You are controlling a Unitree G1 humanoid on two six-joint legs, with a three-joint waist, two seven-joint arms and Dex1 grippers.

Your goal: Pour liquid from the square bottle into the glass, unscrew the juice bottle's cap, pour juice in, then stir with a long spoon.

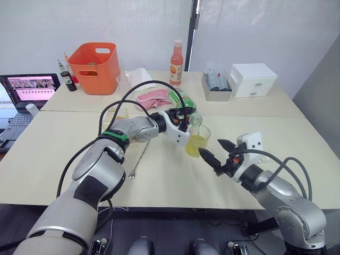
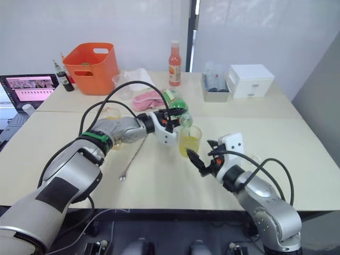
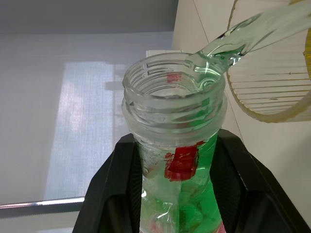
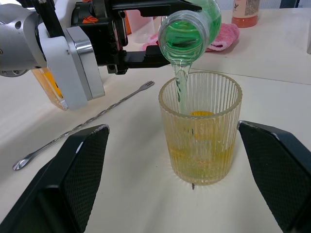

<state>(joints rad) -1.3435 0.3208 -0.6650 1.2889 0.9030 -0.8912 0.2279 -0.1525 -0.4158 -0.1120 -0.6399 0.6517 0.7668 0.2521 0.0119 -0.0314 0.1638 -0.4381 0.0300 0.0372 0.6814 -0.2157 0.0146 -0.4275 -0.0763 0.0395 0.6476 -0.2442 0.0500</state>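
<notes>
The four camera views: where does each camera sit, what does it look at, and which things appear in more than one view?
Left eye and right eye views: on the head, looking forward and down at the table; both arms show.
Left wrist view: on the left gripper, looking along its fingers at the juice bottle mouth, juice streaming out.
Right wrist view: on the open right gripper, facing the glass and long spoon.
Shared: bottle and glass.

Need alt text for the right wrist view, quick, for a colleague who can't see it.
The left gripper tips the green juice bottle, pouring a thin stream into the ribbed glass of yellow liquid. The right gripper's open fingers flank the glass; the long spoon lies beside it.
</notes>
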